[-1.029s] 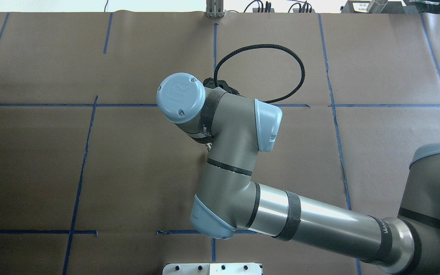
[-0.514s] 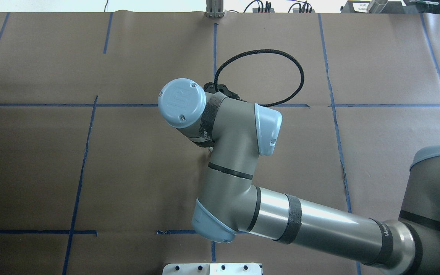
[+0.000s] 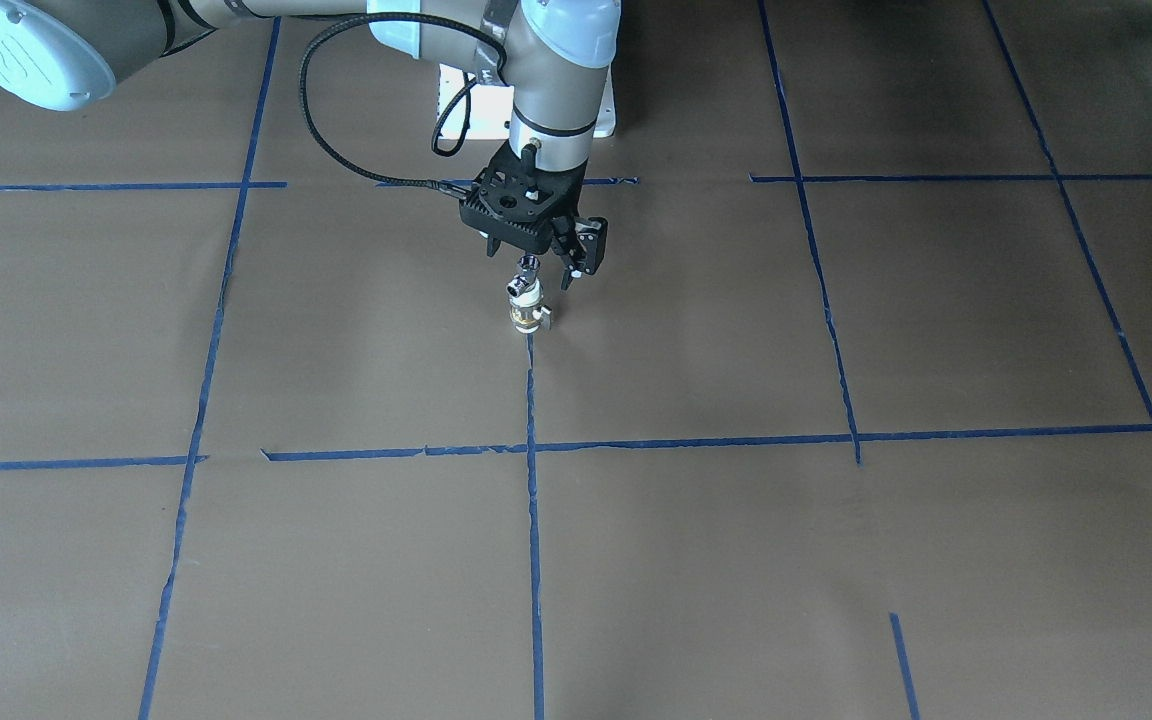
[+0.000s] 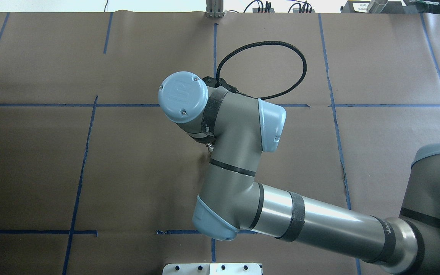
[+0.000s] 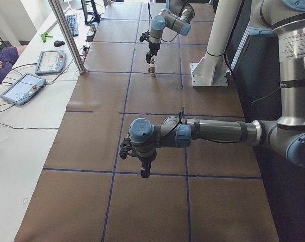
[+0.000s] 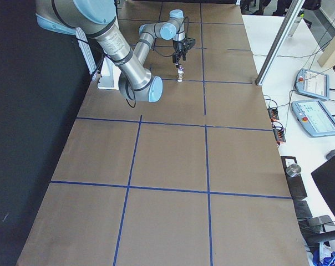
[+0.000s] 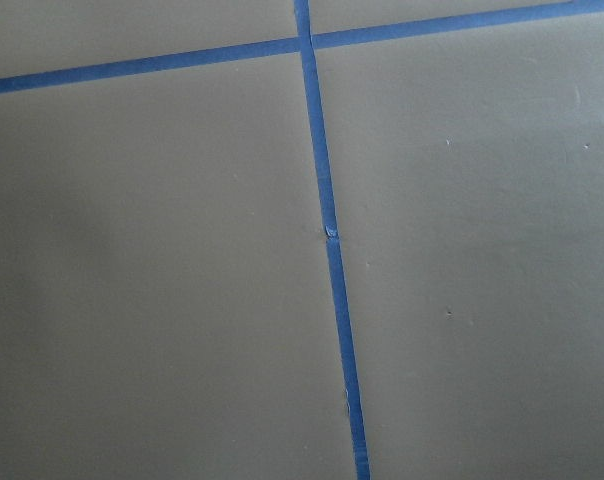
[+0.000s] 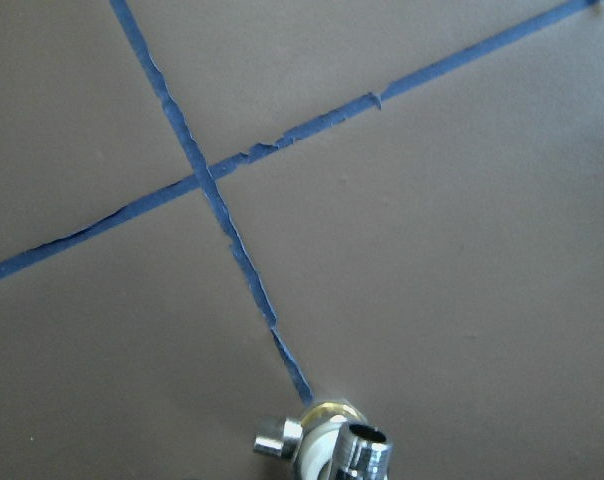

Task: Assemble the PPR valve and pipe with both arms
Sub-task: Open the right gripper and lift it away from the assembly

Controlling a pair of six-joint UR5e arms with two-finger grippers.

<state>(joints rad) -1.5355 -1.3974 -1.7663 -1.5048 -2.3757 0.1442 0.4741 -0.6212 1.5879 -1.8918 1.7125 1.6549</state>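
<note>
The PPR valve (image 3: 529, 316) stands upright on the brown table at a blue tape line, with its white socket and brass band showing. The small silver pipe (image 3: 525, 287) sits on top of it. My right gripper (image 3: 541, 268) hangs just above the pair with its fingers apart and holds nothing. The right wrist view shows the valve (image 8: 315, 450) and the pipe (image 8: 367, 448) at its bottom edge. In the overhead view the right wrist hides both. My left gripper (image 5: 144, 173) shows only in the exterior left view, low over bare table far from the parts; I cannot tell whether it is open or closed.
Blue tape lines (image 3: 532, 450) divide the brown table cover. The white robot base plate (image 4: 212, 269) is at the near edge. A black cable loop (image 4: 266, 69) arches off the right wrist. A metal post (image 5: 66, 35) and operator tablets (image 5: 50, 61) stand at the far side.
The right wrist dipped toward the table half a second ago and has risen back to about where it was. The cable loop moved with it.
</note>
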